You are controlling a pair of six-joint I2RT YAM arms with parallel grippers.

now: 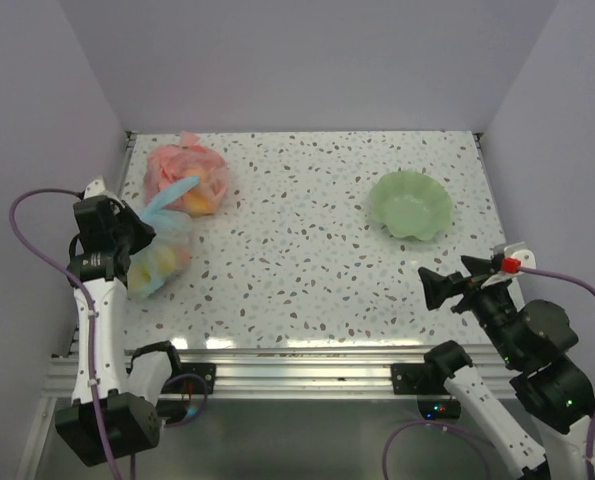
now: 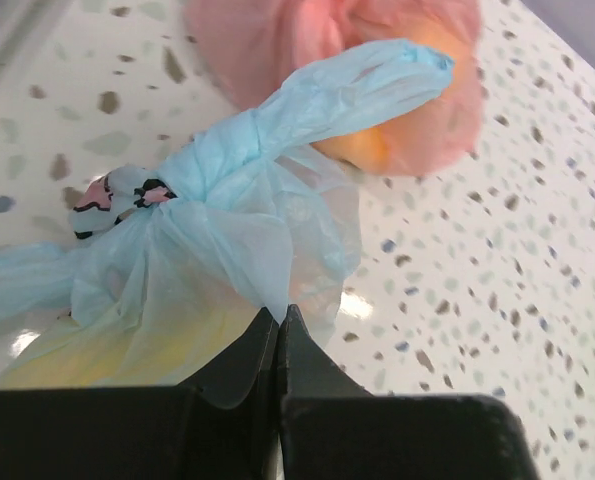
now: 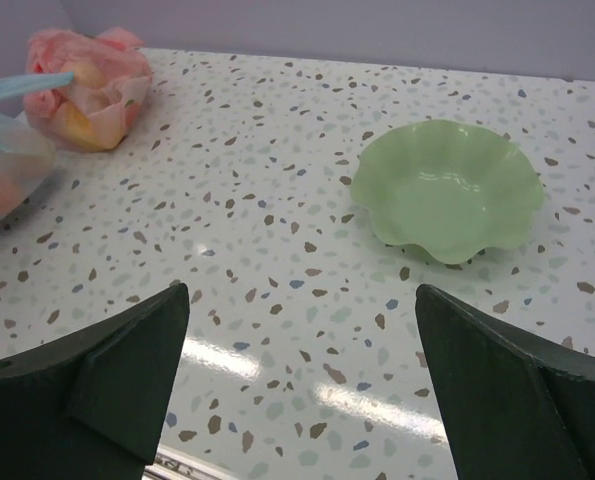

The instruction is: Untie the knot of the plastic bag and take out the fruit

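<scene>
The light-blue plastic bag (image 1: pixel 163 258) lies at the table's left side, tied in a knot (image 2: pixel 192 180), with one handle loop (image 2: pixel 367 85) pointing up toward the back. Through its film the fruit (image 2: pixel 127 345) shows as a blurred yellow and orange mass (image 1: pixel 155 268). My left gripper (image 2: pixel 279 316) is shut, its tips pinching a fold of the bag's film just below the knot. In the top view this gripper (image 1: pixel 137 236) sits against the bag's left side. My right gripper (image 3: pixel 302 300) hovers open over the bare table near the front right, holding nothing (image 1: pixel 447 285).
A pink-red bag (image 1: pixel 186 177) with orange-yellow fruit inside lies just behind the blue bag, touching its handle. A green scalloped bowl (image 1: pixel 410 204) stands at the back right, also seen from the right wrist (image 3: pixel 447 190). Walls enclose the table at the left, back and right.
</scene>
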